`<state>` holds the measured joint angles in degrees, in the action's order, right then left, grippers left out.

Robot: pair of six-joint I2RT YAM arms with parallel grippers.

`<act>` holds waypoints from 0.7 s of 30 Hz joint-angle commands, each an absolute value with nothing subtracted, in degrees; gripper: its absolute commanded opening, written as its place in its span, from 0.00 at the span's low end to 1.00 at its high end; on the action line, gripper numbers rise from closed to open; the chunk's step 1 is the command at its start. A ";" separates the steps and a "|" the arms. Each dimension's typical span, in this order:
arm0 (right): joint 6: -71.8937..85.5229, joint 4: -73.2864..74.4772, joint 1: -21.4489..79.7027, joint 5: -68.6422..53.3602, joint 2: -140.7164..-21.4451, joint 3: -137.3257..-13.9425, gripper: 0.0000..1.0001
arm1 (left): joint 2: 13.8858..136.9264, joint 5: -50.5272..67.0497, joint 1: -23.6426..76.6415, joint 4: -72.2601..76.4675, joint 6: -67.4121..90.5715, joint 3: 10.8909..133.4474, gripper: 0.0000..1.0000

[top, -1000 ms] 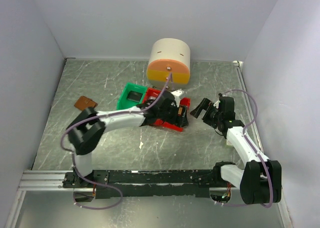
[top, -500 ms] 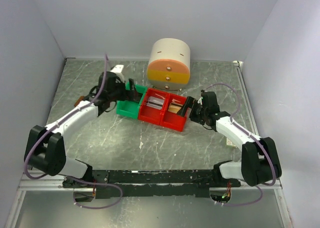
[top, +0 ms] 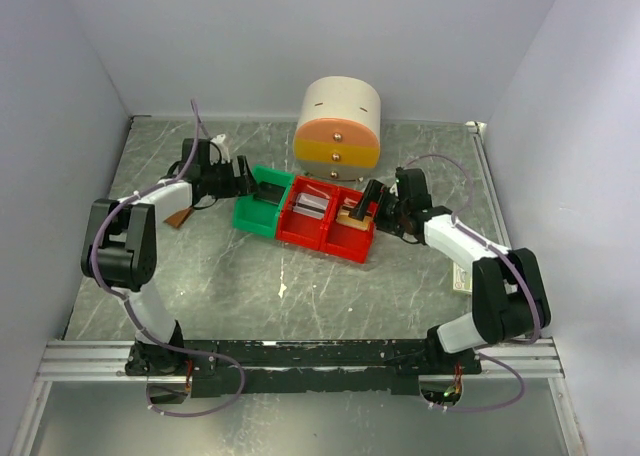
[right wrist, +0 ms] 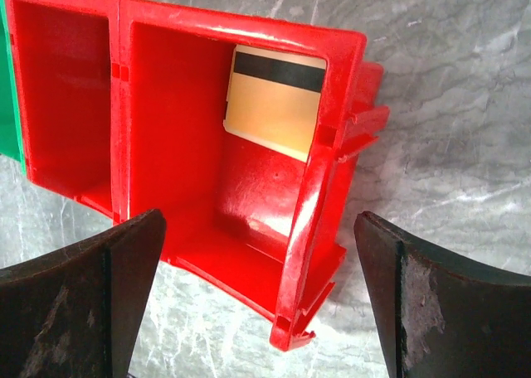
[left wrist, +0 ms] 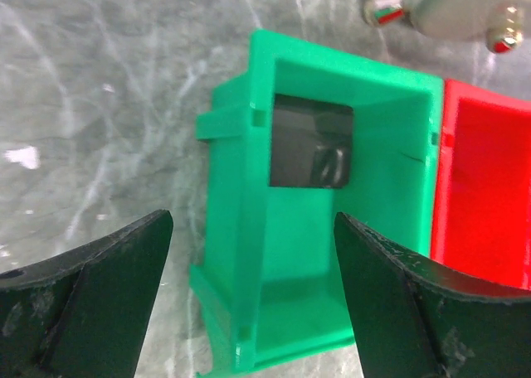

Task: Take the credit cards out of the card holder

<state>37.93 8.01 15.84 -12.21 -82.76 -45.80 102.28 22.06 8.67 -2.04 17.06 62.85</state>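
Note:
Three cards lie in bins. A dark card (left wrist: pixel 311 142) is in the green bin (top: pixel 255 213). A pale grey card (top: pixel 312 204) is in the left red bin (top: pixel 303 226). A tan card with a black stripe (right wrist: pixel 274 104) is in the right red bin (top: pixel 350 238). The brown card holder (top: pixel 180 218) lies on the table at the left, partly under my left arm. My left gripper (top: pixel 262 188) is open and empty at the green bin's far left end, its jaws straddling the bin wall (left wrist: pixel 253 225). My right gripper (top: pixel 368 202) is open and empty, its jaws straddling the right red bin's right wall (right wrist: pixel 259 220).
A round cream and orange drawer unit (top: pixel 338 126) stands right behind the bins. The three bins sit side by side in a slanted row. A small cream box (top: pixel 460 277) lies by the right arm near the right wall. Grey walls enclose the table on three sides.
My left arm has swung from over the red bins out to the left, and its gripper now sits at the green bin. My right gripper has moved left to the right red bin.

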 commanded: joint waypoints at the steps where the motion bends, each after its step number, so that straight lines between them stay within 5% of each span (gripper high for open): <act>1: 37.04 7.70 15.71 -12.70 -84.98 -48.31 1.00 | 100.30 31.35 8.26 4.28 18.42 60.91 0.90; 21: 31.41 11.37 14.47 -12.93 -94.21 -57.04 1.00 | 82.97 32.21 8.35 5.82 23.46 42.89 0.87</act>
<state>33.34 10.24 15.05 -12.69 -92.40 -55.59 86.83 29.45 8.67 3.03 19.94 46.22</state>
